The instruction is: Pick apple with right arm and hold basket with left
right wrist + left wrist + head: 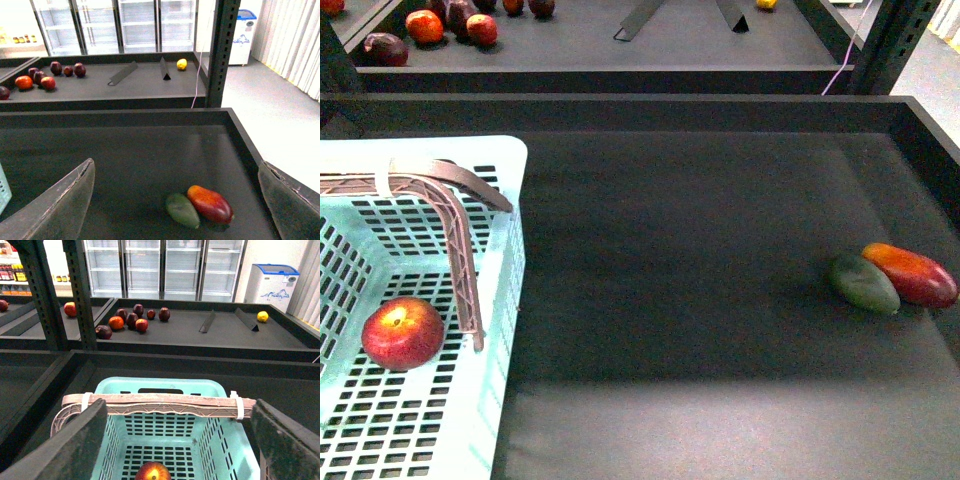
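Round red apple (402, 333) lies inside pale mint-green slotted plastic basket (480, 400), near left. Both grippers released, grasping nothing. Risk: right gripper (175, 200), above red-orange mango (210, 203), grabs it by mistake.

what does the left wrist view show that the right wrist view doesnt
Only the left wrist view shows the round red apple lying on the floor of the pale mint-green slotted plastic basket, under its brown ribbed handle. Only the right wrist view shows the elongated red-orange mango touching the dark green oval fruit. Both share the far shelf's yellow fruit and open fingers.
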